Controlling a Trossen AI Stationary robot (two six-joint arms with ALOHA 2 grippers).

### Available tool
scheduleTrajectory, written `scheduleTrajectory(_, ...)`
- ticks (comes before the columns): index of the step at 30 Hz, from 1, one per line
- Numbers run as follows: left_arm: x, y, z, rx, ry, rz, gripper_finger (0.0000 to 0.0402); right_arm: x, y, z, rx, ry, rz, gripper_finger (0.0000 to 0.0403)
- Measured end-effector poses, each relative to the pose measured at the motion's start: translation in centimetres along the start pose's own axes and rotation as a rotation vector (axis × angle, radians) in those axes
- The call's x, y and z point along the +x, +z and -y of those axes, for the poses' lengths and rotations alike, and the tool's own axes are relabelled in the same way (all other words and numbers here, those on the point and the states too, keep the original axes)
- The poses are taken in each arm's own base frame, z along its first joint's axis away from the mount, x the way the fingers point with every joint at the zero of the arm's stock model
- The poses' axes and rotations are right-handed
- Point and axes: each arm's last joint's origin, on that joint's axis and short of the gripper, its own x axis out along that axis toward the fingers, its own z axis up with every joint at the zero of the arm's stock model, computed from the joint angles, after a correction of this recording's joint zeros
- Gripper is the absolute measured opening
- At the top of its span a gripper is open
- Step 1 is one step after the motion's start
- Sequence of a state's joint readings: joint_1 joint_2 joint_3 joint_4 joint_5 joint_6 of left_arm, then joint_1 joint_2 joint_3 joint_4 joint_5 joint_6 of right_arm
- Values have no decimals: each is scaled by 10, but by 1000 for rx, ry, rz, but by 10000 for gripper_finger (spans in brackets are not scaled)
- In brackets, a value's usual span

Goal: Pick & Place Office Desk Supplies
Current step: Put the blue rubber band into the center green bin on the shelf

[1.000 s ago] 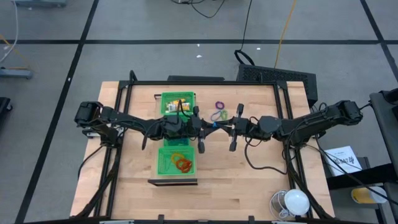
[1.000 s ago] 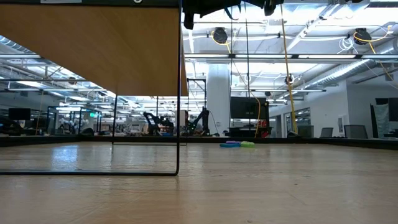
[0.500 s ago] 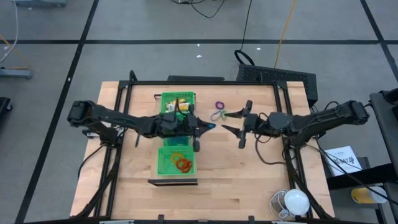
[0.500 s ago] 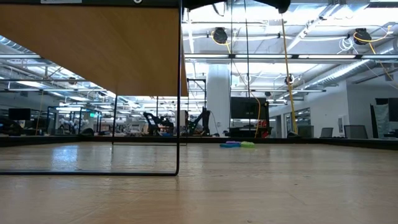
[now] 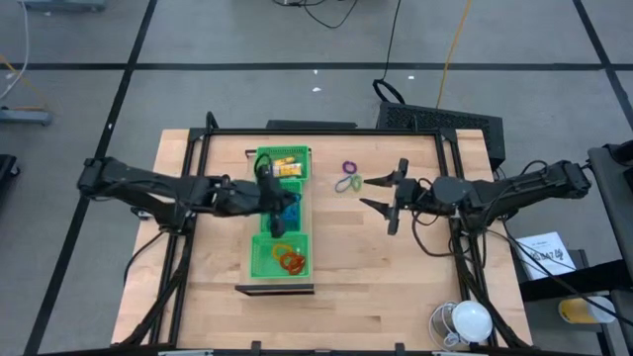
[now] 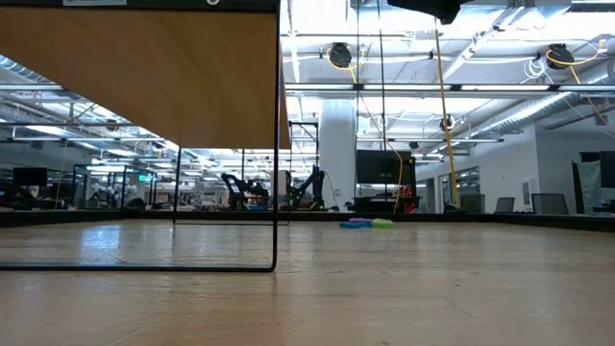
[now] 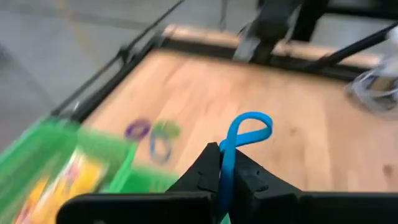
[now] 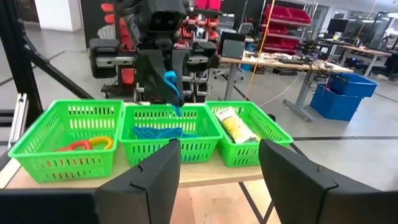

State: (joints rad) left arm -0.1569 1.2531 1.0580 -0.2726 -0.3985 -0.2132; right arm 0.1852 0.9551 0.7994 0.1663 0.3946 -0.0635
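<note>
A long green three-compartment tray (image 5: 260, 247) lies left of the table's centre: yellow pieces (image 5: 287, 163) at the far end, blue loops (image 8: 155, 132) in the middle, orange-red loops (image 5: 290, 261) at the near end. My left gripper (image 5: 274, 196) hangs over the middle compartment, shut on a blue loop (image 7: 249, 127). My right gripper (image 5: 369, 193) stands open and bare to the tray's right, above the table. Purple (image 5: 349, 167), green and blue loops (image 5: 346, 184) lie on the wood between tray and right gripper. My left gripper pinches the blue loop's one end (image 7: 224, 167) between its two fingers, the strands pressed flat together. The fingers come at a slant from the left, pointing right and only somewhat down. The loop's round free end sticks out past the fingertips (image 8: 169, 81), clear of the tray's middle compartment.
A black frame (image 5: 297, 131) runs around the table's far and side edges. A white lamp-like ball (image 5: 471, 318) sits at the near right corner. Bare wood lies to the right of and near the tray.
The two grippers met at the table's centre on the blue loop. My right gripper has opened, let go and drawn back toward the right edge. My left gripper has carried the loop toward the left, over the tray's middle compartment, and tipped downward.
</note>
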Motion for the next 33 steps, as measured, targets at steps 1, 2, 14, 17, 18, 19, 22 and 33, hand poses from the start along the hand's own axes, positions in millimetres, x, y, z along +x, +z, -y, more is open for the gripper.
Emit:
scheduleTrajectory(1, -2, -4, 0, -14, 23, -33, 10, 0, -1, 0, -2, 0, -5, 206)
scheduleTrajectory(2, -4, -8, -1, -26, 47, -65, 8, 1, -1, 0, -5, 1, -12, 204)
scheduleTrajectory(14, -7, -21, -5, -195, 117, -179, 66, 2, -3, -1, -10, 1, -23, 201)
scheduleTrajectory(17, -5, -21, -8, -232, 130, -183, 101, 2, -3, -1, -10, 1, -25, 201)
scheduleTrajectory(18, -5, -21, -9, -243, 131, -187, 115, 2, -3, -1, -10, 1, -24, 201)
scheduleTrajectory(19, -5, -21, -10, -252, 132, -188, 131, 2, -3, -1, -10, 1, -24, 201)
scheduleTrajectory(22, -4, -21, -11, -267, 139, -189, 182, 2, -3, -1, -10, 1, -24, 199)
scheduleTrajectory(33, -14, -15, -11, -162, 78, -158, 291, 2, -4, -1, -11, 1, -26, 197)
